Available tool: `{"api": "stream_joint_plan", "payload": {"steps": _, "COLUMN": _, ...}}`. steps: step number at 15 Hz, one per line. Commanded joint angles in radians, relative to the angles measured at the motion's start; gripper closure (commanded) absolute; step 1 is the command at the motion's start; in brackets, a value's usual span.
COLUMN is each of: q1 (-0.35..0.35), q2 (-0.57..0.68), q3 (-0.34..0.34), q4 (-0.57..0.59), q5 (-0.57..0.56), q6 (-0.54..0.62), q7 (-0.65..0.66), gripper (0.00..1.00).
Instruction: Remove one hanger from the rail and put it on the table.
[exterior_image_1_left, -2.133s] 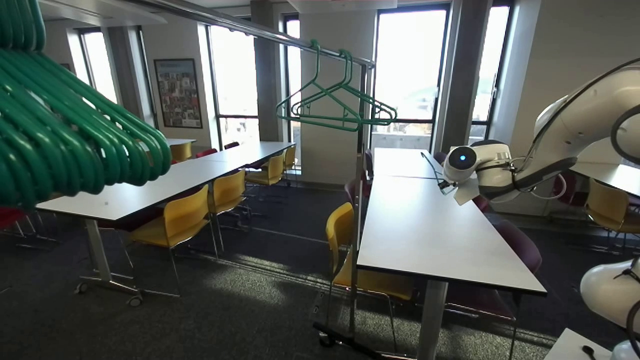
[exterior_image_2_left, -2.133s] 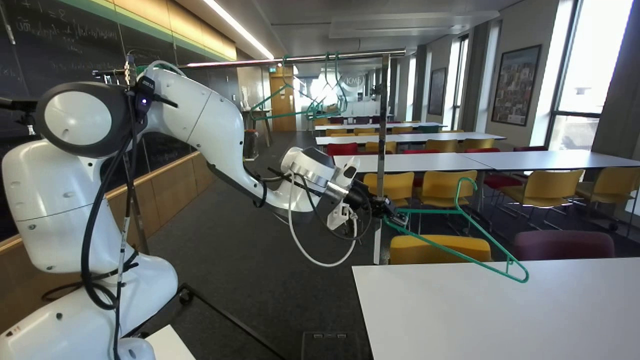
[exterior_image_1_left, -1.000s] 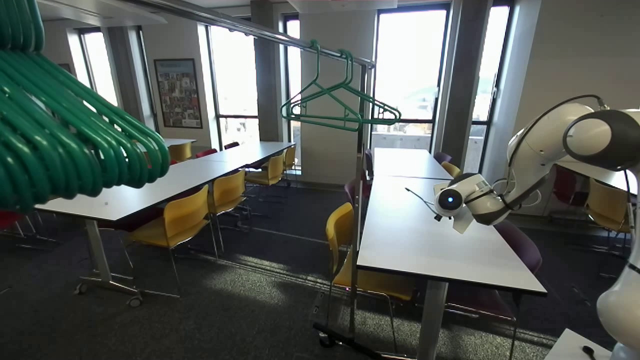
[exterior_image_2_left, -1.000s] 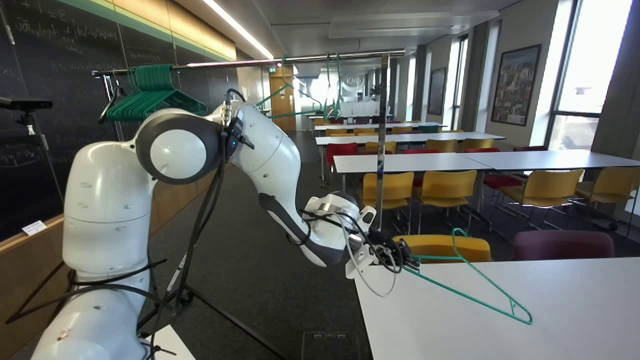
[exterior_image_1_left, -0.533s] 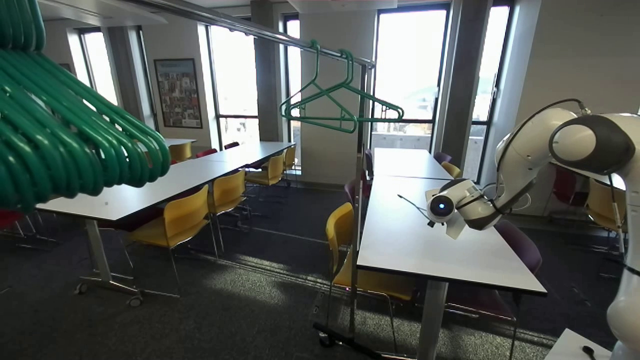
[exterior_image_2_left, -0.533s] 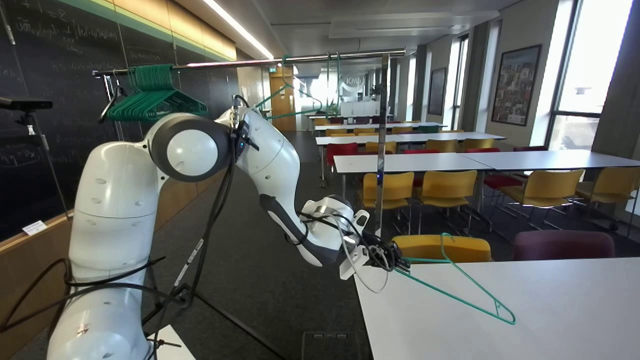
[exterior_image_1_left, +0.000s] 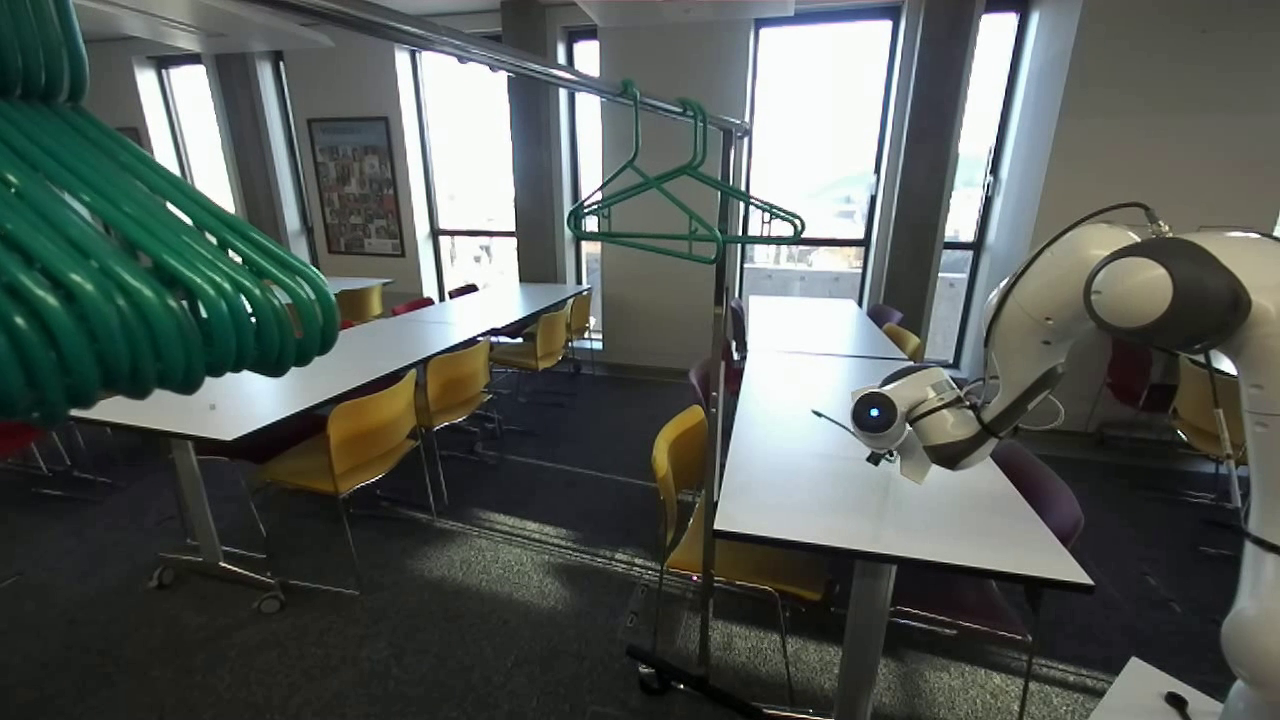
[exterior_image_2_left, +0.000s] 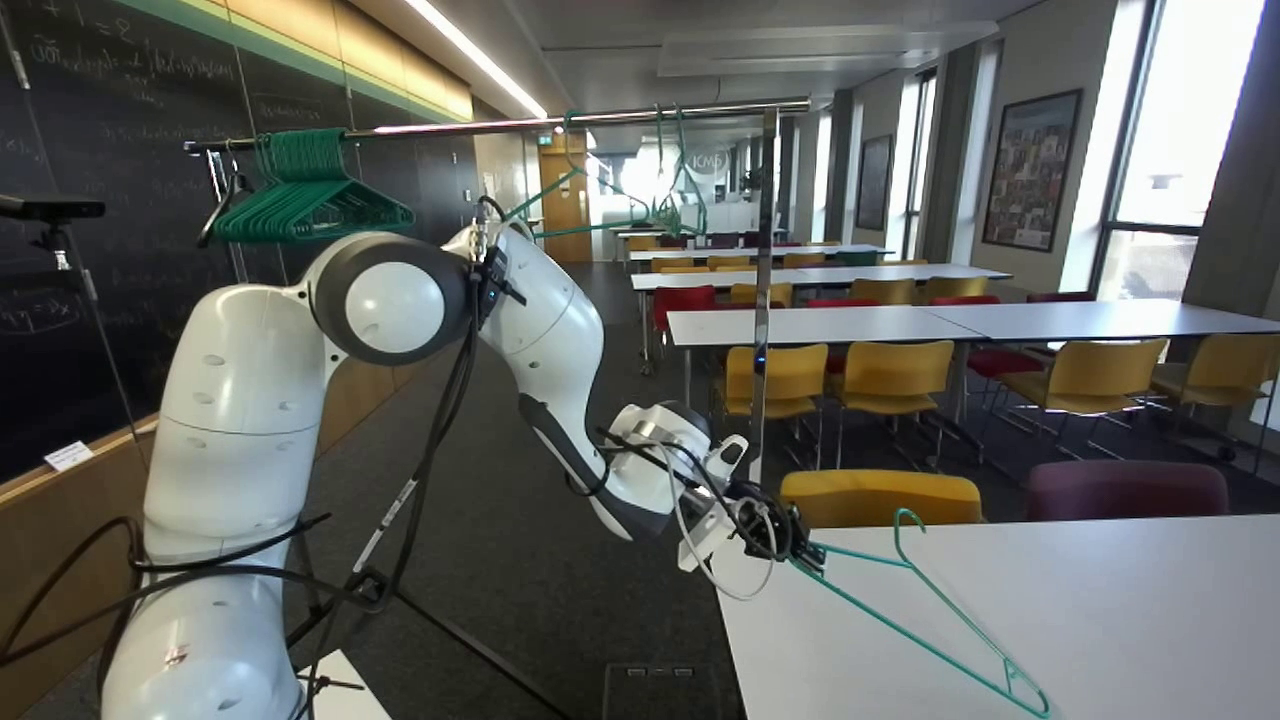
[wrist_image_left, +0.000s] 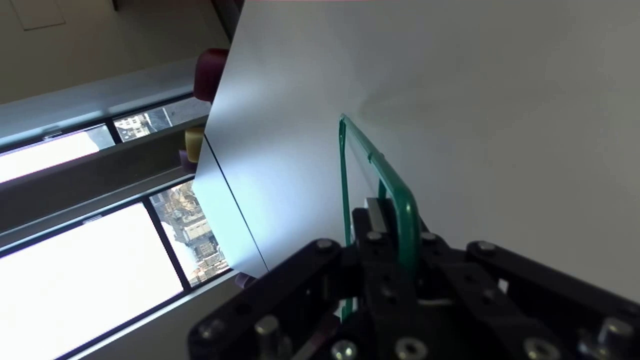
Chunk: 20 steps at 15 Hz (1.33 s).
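In an exterior view, the gripper (exterior_image_2_left: 812, 560) is pinched tight on the near end of the teal-green hanger (exterior_image_2_left: 957, 611), which slants away towards four o'clock above the white table (exterior_image_2_left: 1170, 620). Both sit lower than a moment ago, the hanger tipping further down; well off the rail (exterior_image_2_left: 490, 126) at eleven o'clock, it seems in the setting-down step, with some lowering and then release remaining. Contact with the table I cannot confirm.

In an exterior view, the Franka arm (exterior_image_1_left: 1050, 285) reaches in from three o'clock, a touch lower, and the loose hangers (exterior_image_1_left: 655, 183) have swung a little. A bunch of green hangers (exterior_image_1_left: 160, 260) hangs between nine and ten o'clock; dark carpet (exterior_image_1_left: 480, 650) lies at seven, tall windows (exterior_image_1_left: 820, 130) at one.

In the wrist view, the hanger sits between the fingers (wrist_image_left: 361, 225) with no gap showing and rises towards eleven o'clock across the table's white surface; a soft shadow (wrist_image_left: 385, 102) beyond its tip suggests little clearance.
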Motion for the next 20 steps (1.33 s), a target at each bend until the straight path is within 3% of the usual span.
{"api": "stream_joint_plan", "payload": {"steps": 1, "q1": 0.032, "q2": -0.008, "q3": -0.036, "q4": 0.001, "q5": 0.023, "q6": -0.088, "q7": -0.108, "gripper": 0.99}}
{"api": "stream_joint_plan", "payload": {"steps": 5, "q1": 0.029, "q2": -0.007, "q3": -0.041, "q4": -0.002, "q5": 0.041, "q6": -0.108, "q7": -0.183, "gripper": 0.99}}
{"api": "stream_joint_plan", "payload": {"steps": 8, "q1": 0.027, "q2": -0.01, "q3": -0.036, "q4": -0.004, "q5": 0.116, "q6": -0.077, "q7": -0.229, "gripper": 0.99}}
{"api": "stream_joint_plan", "payload": {"steps": 15, "q1": 0.065, "q2": -0.011, "q3": -0.027, "q4": -0.014, "q5": 0.25, "q6": -0.055, "q7": -0.236, "gripper": 0.99}}
{"api": "stream_joint_plan", "payload": {"steps": 16, "q1": 0.071, "q2": -0.01, "q3": -0.027, "q4": -0.016, "q5": 0.257, "q6": -0.056, "q7": -0.236, "gripper": 0.73}}
{"api": "stream_joint_plan", "payload": {"steps": 20, "q1": 0.084, "q2": -0.012, "q3": -0.032, "q4": -0.023, "q5": 0.283, "q6": -0.055, "q7": -0.238, "gripper": 0.44}}
